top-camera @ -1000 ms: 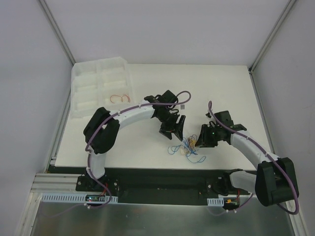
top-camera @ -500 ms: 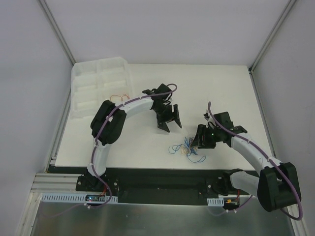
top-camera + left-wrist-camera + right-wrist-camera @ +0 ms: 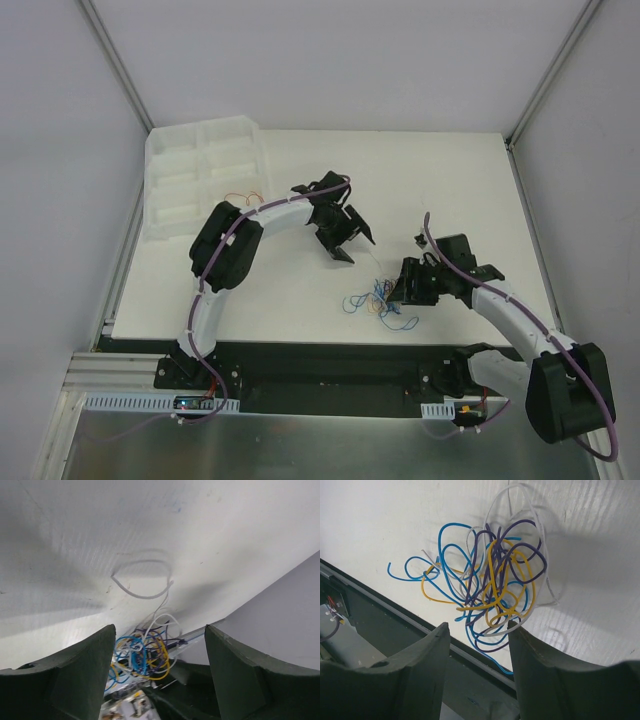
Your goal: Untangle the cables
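Top external view first, from the arm bases outward. Close to the near edge of the white table [image 3: 470, 180], right of the middle, the cables [image 3: 380, 300] lie as one small tangled bundle. The right gripper [image 3: 403, 285] sits low just beside that bundle on its right side, fingers pointing at it.

Right wrist view, looking down on the same spot: the bundle [image 3: 495, 585] is a knot of thin blue, yellow, purple and white loops lying flat on the table. One blue end trails off to the left and a wide white loop reaches out on the far side. The right gripper [image 3: 479, 629] has its jaws apart, with nothing pinched. The lowest blue and purple loops lie in the gap between the fingers [image 3: 410, 680]. Whether a fingertip touches a wire I cannot tell.

Farther in, near the middle of the table, the left gripper [image 3: 352, 246] hangs above the surface, apart from the bundle, its jaws spread wide and holding nothing. In the left wrist view its fingers [image 3: 65, 680] frame the bundle [image 3: 142, 655], and a white loop [image 3: 142, 580] lies out from it on the bare table.

At the far left corner stands a white compartmented tray [image 3: 160, 150]. In one of its right-hand compartments lie red and orange wires [image 3: 245, 197], well apart from the bundle.
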`<state>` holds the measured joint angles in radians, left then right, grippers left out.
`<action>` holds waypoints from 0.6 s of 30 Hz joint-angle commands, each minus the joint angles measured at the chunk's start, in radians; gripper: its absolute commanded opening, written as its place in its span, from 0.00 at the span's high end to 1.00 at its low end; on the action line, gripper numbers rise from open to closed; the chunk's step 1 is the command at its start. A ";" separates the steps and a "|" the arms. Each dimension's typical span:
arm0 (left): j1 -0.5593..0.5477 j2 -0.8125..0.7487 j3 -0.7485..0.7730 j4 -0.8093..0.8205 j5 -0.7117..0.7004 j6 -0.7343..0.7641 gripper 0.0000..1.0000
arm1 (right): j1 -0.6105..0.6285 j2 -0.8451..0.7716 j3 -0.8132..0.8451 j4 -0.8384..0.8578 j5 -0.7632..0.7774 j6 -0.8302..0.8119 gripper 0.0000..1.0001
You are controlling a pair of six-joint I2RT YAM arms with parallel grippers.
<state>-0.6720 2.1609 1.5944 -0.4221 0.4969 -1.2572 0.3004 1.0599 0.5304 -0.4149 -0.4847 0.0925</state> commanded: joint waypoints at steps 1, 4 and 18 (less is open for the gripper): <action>0.018 -0.013 -0.045 0.014 -0.072 -0.305 0.29 | 0.006 -0.006 0.010 0.024 -0.028 -0.022 0.48; 0.019 -0.010 -0.082 0.009 -0.080 -0.383 0.31 | 0.006 0.006 0.016 0.024 -0.020 -0.027 0.48; 0.020 0.083 0.045 -0.079 -0.179 -0.407 0.31 | 0.005 0.005 0.008 0.042 -0.041 -0.031 0.48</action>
<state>-0.6590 2.1914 1.5719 -0.4088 0.3977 -1.5864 0.3012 1.0706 0.5304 -0.3992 -0.5014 0.0837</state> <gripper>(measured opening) 0.677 0.522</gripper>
